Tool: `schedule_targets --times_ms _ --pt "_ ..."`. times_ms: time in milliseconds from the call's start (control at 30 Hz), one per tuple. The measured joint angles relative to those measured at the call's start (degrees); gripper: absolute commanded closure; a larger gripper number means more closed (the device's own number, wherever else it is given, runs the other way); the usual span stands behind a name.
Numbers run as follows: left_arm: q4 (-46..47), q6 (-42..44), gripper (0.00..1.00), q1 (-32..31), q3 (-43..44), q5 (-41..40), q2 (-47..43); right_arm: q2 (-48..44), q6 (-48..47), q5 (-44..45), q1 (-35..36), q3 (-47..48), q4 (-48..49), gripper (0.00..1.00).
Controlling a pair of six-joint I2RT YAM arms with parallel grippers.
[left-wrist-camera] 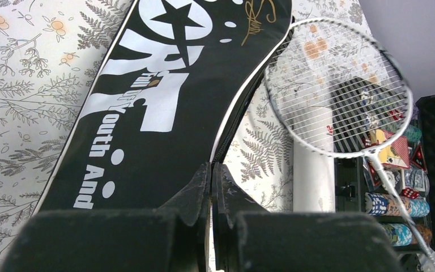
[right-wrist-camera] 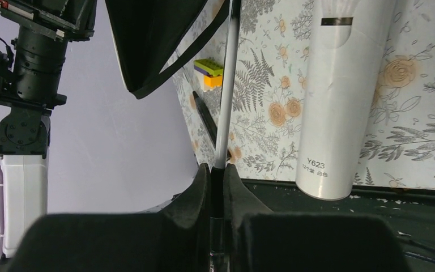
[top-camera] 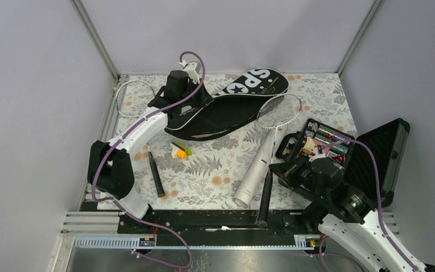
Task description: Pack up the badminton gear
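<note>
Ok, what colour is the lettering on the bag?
White, on the black bag, clearest in the left wrist view.

SPORT-lettered black bag (top-camera: 243,96) is laid at the far middle of the bench (top-camera: 215,175). Left end effector (top-camera: 195,105) is set on its left end, with the fingers masked by the wrist. One racket (top-camera: 277,110) is held up with its head overlapping the bag edge and its handle toward the near rail. It is met at the handle top by the right end effector (top-camera: 273,168). White tube (top-camera: 255,173) is laid just beside it. A second racket (top-camera: 129,96) is seen far left, head and handle. Open black case (top-camera: 382,150) is placed at right.
</note>
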Motion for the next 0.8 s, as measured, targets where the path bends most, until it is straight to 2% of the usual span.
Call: schedule_targets --times_ms 300,633,800 --pt "4.07 -3.08 1.0 -2.62 -5.99 0.17 -4.46 2.95 0.7 -6.25 0.0 -3.61 9.22 1.0" --pt "6.71 -5.7 1.0 -4.33 -10.84 3.41 -5.68 4.42 0.85 -8.85 0.0 -12.96 22.84 1.0" --pt "8.79 -7.61 1.0 -4.57 -14.53 4.63 -7.39 11.32 0.74 -8.87 0.0 -15.96 32.0 1.0"
